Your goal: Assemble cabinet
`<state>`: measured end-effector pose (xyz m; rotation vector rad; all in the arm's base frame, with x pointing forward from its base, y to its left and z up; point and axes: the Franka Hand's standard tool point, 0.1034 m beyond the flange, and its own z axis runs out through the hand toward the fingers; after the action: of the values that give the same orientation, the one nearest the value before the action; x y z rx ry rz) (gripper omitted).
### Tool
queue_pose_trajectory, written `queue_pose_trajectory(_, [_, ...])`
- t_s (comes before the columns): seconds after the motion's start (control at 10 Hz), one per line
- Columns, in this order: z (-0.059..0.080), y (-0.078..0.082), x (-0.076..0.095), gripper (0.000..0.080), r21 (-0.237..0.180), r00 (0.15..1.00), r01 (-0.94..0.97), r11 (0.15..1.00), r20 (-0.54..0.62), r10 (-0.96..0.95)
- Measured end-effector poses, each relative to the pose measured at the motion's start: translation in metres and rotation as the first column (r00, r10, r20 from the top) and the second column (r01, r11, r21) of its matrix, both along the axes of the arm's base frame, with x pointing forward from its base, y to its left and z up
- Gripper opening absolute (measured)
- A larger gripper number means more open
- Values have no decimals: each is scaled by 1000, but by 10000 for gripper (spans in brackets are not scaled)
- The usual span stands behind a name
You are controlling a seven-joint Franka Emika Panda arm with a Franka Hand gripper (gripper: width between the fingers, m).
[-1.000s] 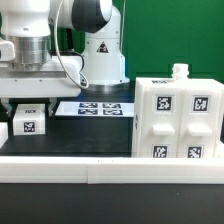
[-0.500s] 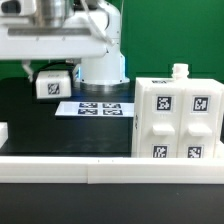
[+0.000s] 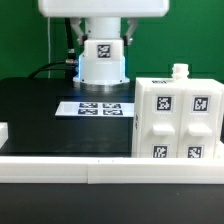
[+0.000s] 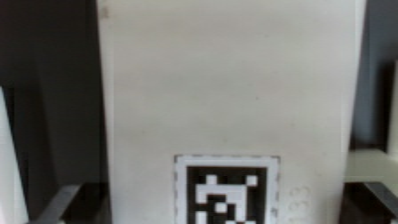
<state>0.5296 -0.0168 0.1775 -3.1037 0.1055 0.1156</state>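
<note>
The cabinet (image 3: 178,115) is a large white box at the exterior view's right, with four tagged panels on its near face and a small white knob (image 3: 180,70) on top. My gripper (image 3: 103,38) hangs high at the top middle, in front of the white robot base, and is shut on a white tagged part (image 3: 103,52). It is held well above the black table, to the left of the cabinet and apart from it. In the wrist view the part (image 4: 222,110) fills the picture as a long white panel with a tag at its end, between the dark fingers (image 4: 64,200).
The marker board (image 3: 95,108) lies flat on the black table below the gripper. A small white block (image 3: 3,131) shows at the left edge. A white rail (image 3: 110,170) runs along the table's front. The robot base (image 3: 100,72) stands behind.
The gripper has lifted the white tagged part off the table at the left and carried it up and to the right, to above the marker board.
</note>
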Motion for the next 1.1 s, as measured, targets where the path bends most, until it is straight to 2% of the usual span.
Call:
queue_pose_trajectory(0.5, [-3, 1, 0, 557, 1, 1000, -10, 1000, -3, 10])
queue_pose_trajectory(0.7, [5, 23, 18, 557, 0, 999, -32, 999, 19, 32])
queue_pose_trajectory(0.9, [7, 46, 46, 558, -4, 998, -50, 999, 37, 50])
queue_pose_trajectory(1.1, [11, 61, 64, 558, -3, 999, -48, 999, 22, 48])
